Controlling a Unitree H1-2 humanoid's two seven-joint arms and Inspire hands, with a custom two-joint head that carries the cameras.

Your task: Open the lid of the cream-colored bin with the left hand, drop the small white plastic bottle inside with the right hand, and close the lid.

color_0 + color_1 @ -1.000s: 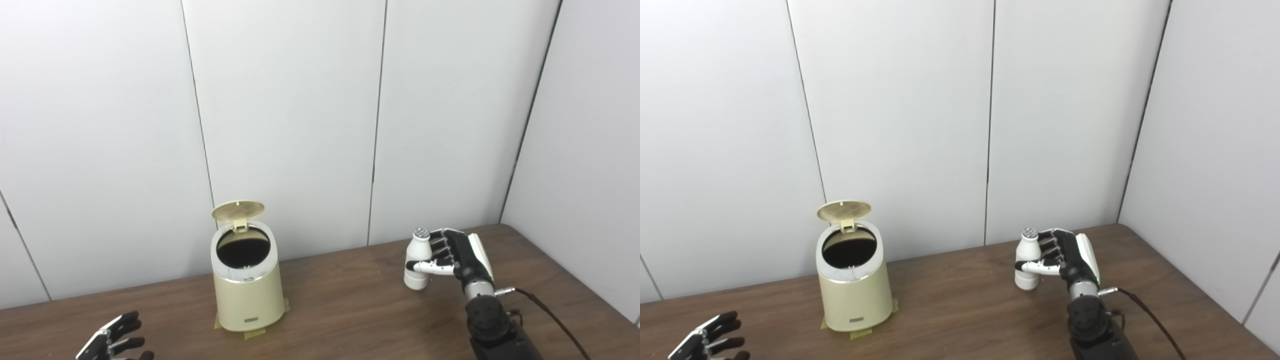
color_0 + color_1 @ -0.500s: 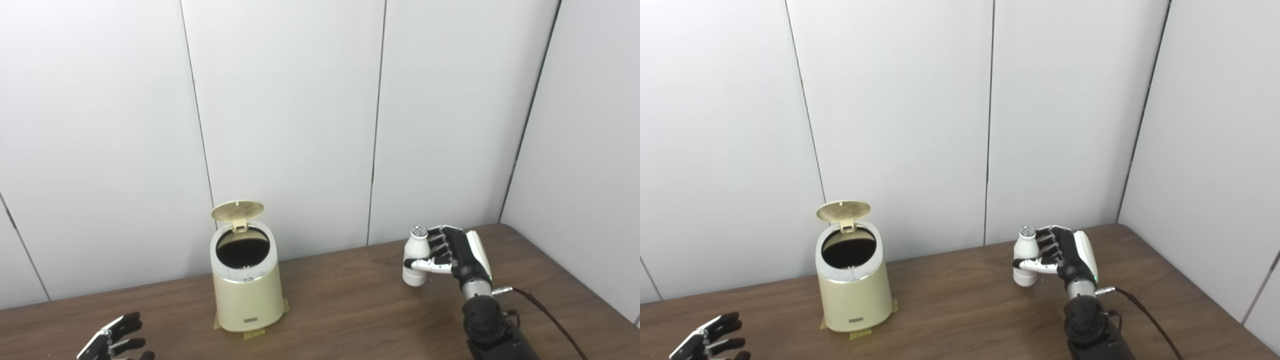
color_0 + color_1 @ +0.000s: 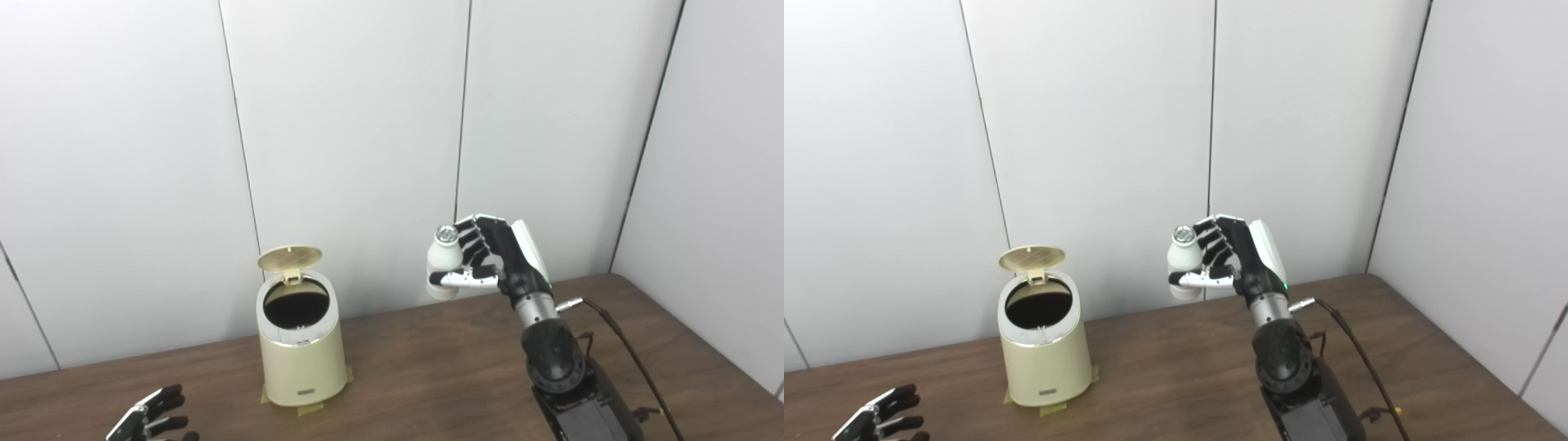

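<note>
The cream-colored bin stands on the brown table, its round lid tipped up at the back and its dark mouth showing. My right hand is shut on the small white plastic bottle, holding it upright in the air well above the table, to the right of the bin and higher than its lid. My left hand rests low at the front left, fingers spread, holding nothing, apart from the bin.
The brown table runs to a white panelled wall behind and on the right. Tape strips hold the bin's base. A dark cable trails from my right wrist.
My right hand has lifted the bottle off the table and carried it up and left toward the bin. The left hand and the open lid have stayed put.
</note>
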